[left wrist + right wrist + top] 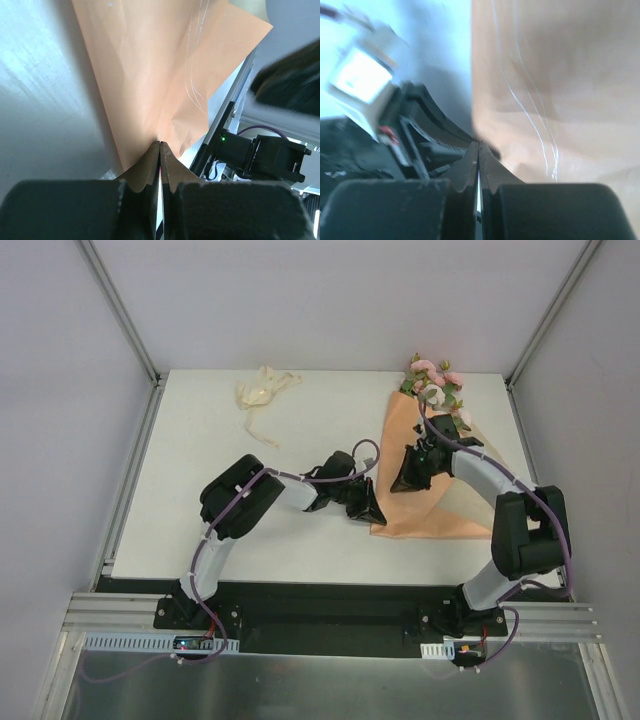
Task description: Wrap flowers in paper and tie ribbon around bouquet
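The peach-orange paper (440,508) lies at the right of the table, with the pink flowers (435,383) and their green leaves sticking out at its far end. My left gripper (372,512) is at the paper's near left corner. In the left wrist view its jaws (160,145) are shut, with the paper's (150,75) edge pinched at the tips. My right gripper (408,480) sits at the paper's left edge, below the flowers. The right wrist view shows it (479,144) shut and empty above the paper. The cream ribbon (262,390) lies loosely bunched at the far left, untouched.
Both arms reach in over the white table (250,550) towards the paper. An aluminium rail (330,625) runs along the near edge. Grey walls with metal posts (120,310) close in the sides and back.
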